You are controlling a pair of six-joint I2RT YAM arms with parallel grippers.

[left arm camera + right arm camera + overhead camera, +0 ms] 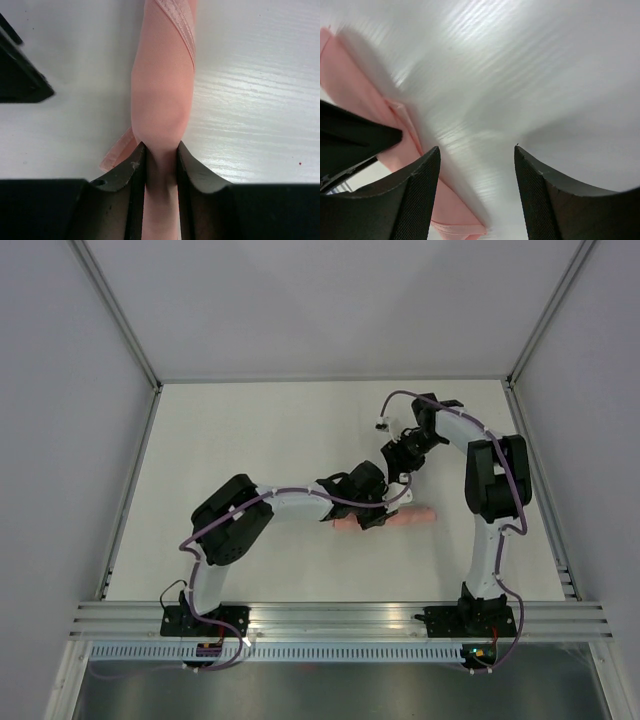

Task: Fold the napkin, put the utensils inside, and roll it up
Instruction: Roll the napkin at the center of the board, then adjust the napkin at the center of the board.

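Observation:
The pale pink napkin (412, 517) lies rolled into a tube on the white table, right of centre. My left gripper (372, 517) is shut on the roll's left part; in the left wrist view the roll (162, 95) runs away from the pinching fingertips (137, 162). My right gripper (398, 458) is open and empty, hovering just behind the roll; its wrist view shows the roll (355, 85) to the left of its fingers (422, 195). The utensils are hidden, none shows outside the roll.
The white table (250, 460) is enclosed by grey walls on three sides. An aluminium rail (330, 618) runs along the near edge, carrying both arm bases. The left arm's body (350, 145) shows dark at the left of the right wrist view.

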